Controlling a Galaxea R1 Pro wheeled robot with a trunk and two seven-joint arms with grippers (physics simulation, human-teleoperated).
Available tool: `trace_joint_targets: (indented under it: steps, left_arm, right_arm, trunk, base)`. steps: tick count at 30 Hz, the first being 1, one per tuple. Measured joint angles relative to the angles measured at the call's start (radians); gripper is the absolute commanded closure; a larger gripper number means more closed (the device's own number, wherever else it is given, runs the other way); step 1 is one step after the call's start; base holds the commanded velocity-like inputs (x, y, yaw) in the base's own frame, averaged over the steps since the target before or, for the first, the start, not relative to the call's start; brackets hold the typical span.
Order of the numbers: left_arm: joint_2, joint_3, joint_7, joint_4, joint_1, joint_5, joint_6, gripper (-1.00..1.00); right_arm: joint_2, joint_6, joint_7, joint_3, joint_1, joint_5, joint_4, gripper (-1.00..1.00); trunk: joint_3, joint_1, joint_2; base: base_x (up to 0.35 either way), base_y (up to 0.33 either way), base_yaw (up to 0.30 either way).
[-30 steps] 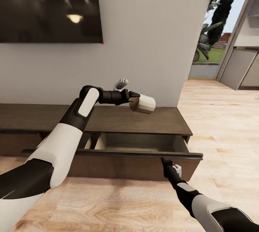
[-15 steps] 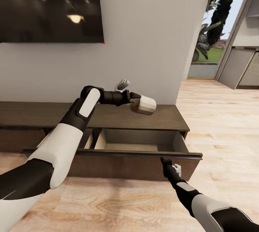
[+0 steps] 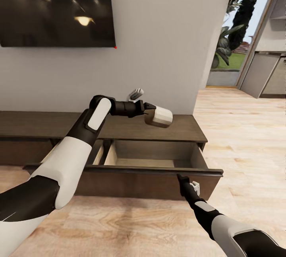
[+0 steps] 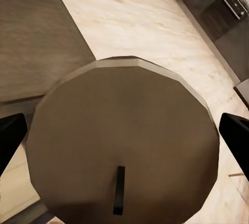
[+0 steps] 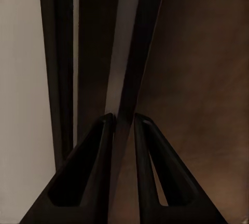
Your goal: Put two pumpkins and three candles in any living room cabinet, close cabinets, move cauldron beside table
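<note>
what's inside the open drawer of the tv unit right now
The open drawer shows bare light beige walls and floor, with no pumpkin or candle visible. Its front strip is hidden behind the drawer front. The candle is held above in the left gripper.

A: Any words, labels, brands or numbers to read here?

B: None. The dark screen on the wall carries only lamp reflections, and the cabinet front and the candle bear 0 markings.
</note>
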Motion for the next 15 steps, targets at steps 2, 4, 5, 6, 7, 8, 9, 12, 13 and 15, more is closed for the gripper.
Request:
trace_joint_targets:
  steps: [2, 4, 5, 6, 7, 8, 9, 12, 13, 15]
  left_arm:
    - [0.0, 0.0, -0.001, 0.0, 0.0, 0.004, 0.0, 1.0]
    - [0.0, 0.0, -0.001, 0.0, 0.0, 0.001, 0.0, 1.0]
    - [0.0, 0.0, -0.001, 0.0, 0.0, 0.002, 0.0, 1.0]
    - [0.0, 0.0, -0.001, 0.0, 0.0, 0.002, 0.0, 1.0]
    - [0.0, 0.0, -0.001, 0.0, 0.0, 0.001, 0.0, 1.0]
    - [0.0, 0.0, -0.001, 0.0, 0.0, 0.0, 0.0, 1.0]
    - [0.0, -0.001, -0.001, 0.0, 0.0, 0.001, 0.0, 1.0]
    - [0.0, -0.001, -0.002, 0.0, 0.0, 0.004, 0.001, 1.0]
    - [0.0, -0.001, -0.002, 0.0, 0.0, 0.004, 0.002, 1.0]
    - [0.0, -0.001, -0.003, 0.0, 0.0, 0.002, 0.002, 1.0]
  right_arm:
    - [0.001, 0.0, -0.001, -0.001, 0.0, 0.0, 0.0, 1.0]
    - [0.001, 0.0, -0.001, -0.002, 0.0, 0.0, 0.0, 1.0]
    - [0.001, 0.0, -0.001, -0.001, 0.0, 0.0, 0.0, 1.0]
    - [0.001, 0.0, -0.001, -0.001, 0.0, 0.0, 0.0, 1.0]
    - [0.001, 0.0, -0.002, -0.001, 0.0, 0.0, -0.001, 1.0]
    - [0.001, 0.0, -0.002, 0.0, 0.0, 0.0, -0.001, 1.0]
    - [0.001, 0.0, -0.002, 0.001, 0.0, 0.0, -0.001, 1.0]
    - [0.002, 0.0, -0.003, 0.001, 0.0, 0.0, -0.002, 1.0]
    - [0.002, 0.0, -0.003, 0.0, 0.0, 0.0, -0.001, 1.0]
    - [0.002, 0.0, -0.002, 0.0, 0.0, 0.0, -0.001, 1.0]
  trunk:
    - [0.0, 0.0, 0.0]
    - [0.0, 0.0, 0.0]
    - [0.0, 0.0, 0.0]
    - [0.0, 0.0, 0.0]
    - [0.0, 0.0, 0.0]
    - [0.0, 0.0, 0.0]
    - [0.0, 0.0, 0.0]
    - [0.0, 0.0, 0.0]
    - [0.0, 0.0, 0.0]
    - [0.0, 0.0, 0.0]
  base:
    - [-0.066, 0.0, 0.0]
    - [-0.03, 0.0, 0.0]
    - [-0.024, 0.0, 0.0]
    - [-0.067, 0.0, 0.0]
    - [-0.127, 0.0, 0.0]
    - [-0.192, 0.0, 0.0]
    - [-0.22, 0.0, 0.0]
    - [-0.135, 0.0, 0.0]
    - [-0.065, 0.0, 0.0]
    - [-0.041, 0.0, 0.0]
